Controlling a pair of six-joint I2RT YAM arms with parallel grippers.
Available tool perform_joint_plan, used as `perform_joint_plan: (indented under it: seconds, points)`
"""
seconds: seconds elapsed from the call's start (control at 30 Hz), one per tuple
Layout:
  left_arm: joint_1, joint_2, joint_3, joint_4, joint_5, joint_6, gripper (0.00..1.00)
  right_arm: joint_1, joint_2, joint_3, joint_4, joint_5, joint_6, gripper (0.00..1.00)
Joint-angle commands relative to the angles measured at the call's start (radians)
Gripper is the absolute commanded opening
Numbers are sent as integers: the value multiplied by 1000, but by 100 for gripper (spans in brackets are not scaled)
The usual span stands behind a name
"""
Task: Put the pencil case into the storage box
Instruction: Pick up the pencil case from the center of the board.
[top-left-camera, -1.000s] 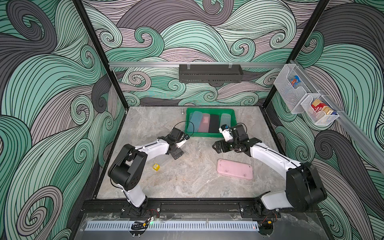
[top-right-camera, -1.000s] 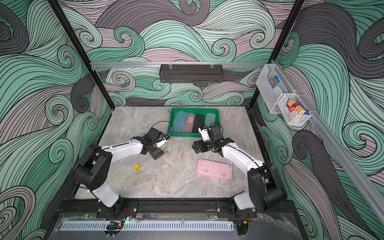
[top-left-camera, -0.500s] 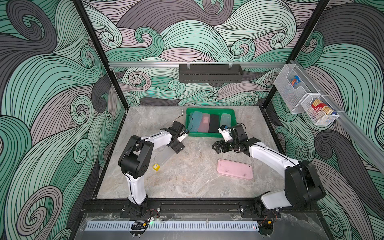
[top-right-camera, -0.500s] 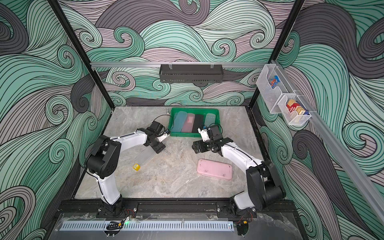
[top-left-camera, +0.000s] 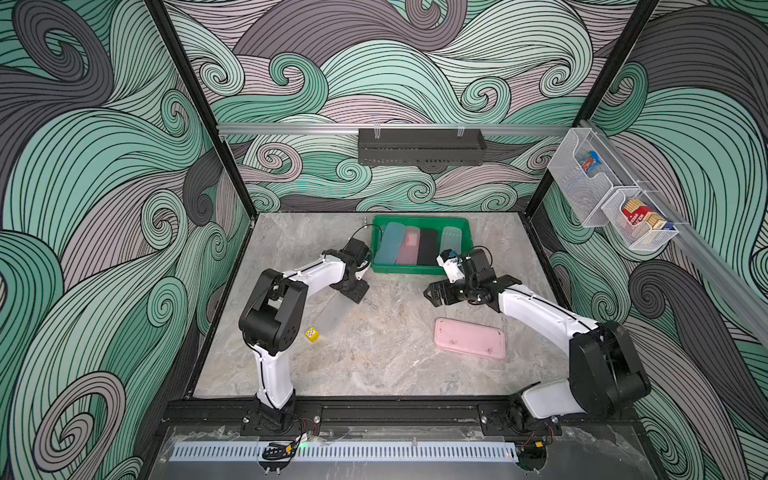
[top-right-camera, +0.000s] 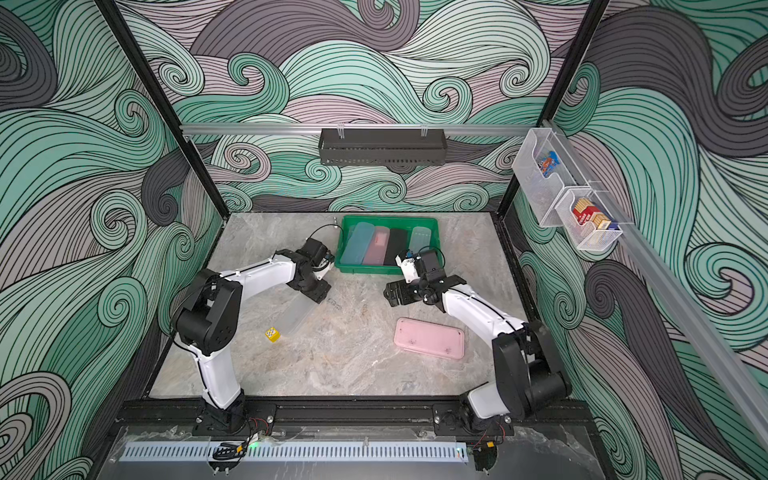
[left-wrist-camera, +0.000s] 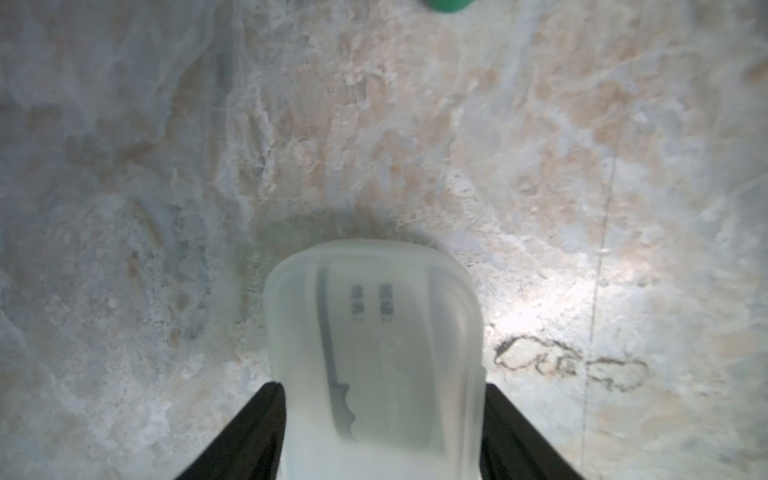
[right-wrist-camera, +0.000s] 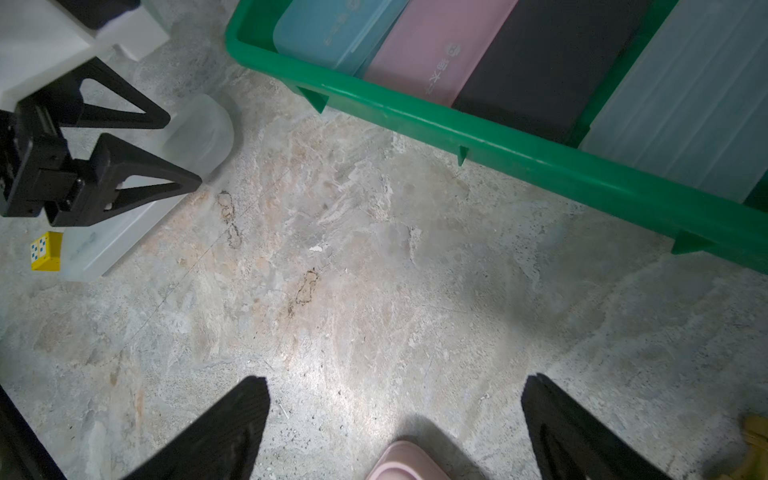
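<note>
A frosted clear pencil case (top-left-camera: 332, 312) (top-right-camera: 297, 313) (left-wrist-camera: 374, 332) lies on the marble table left of centre. My left gripper (top-left-camera: 357, 291) (top-right-camera: 318, 291) (left-wrist-camera: 382, 387) (right-wrist-camera: 184, 149) is shut on its end nearest the green storage box (top-left-camera: 409, 270) (top-right-camera: 365, 269) (right-wrist-camera: 498, 153). The box stands at the back and holds several pencil cases abreast. A pink pencil case (top-left-camera: 469, 337) (top-right-camera: 429, 337) (right-wrist-camera: 405, 463) lies flat at the front right. My right gripper (top-left-camera: 432, 293) (top-right-camera: 390, 293) (right-wrist-camera: 395, 378) hangs open over bare table between the box and the pink case.
A small yellow die (top-left-camera: 312, 334) (top-right-camera: 272, 334) (right-wrist-camera: 45, 251) sits by the clear case's other end. A dark slotted shelf (top-left-camera: 422, 145) hangs on the back wall. Clear mesh bins (top-left-camera: 611, 199) hang on the right wall.
My left gripper has gone from open to shut on the clear pencil case, and the left arm's elbow has risen. The right arm has barely moved.
</note>
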Motion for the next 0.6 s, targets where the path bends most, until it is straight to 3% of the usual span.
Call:
perform_joint_plan:
  seconds: [0.0,0.23,0.3,0.37,0.57]
  points:
    - [-6,7,-40,-110,98,-208,69,1,-14,-11,9,-2,6,99]
    - [-38,-28,-151,21,131,-477,68,2,-21,-16,9,1,6,99]
    - [-52,-41,-174,50,126,-539,76,2,-22,-17,10,-2,6,99]
    - [-69,-56,-192,79,123,-566,98,1,-24,-17,9,-1,6,99]
    - [-111,-138,-181,32,22,-547,99,2,-25,-17,10,-2,6,99]
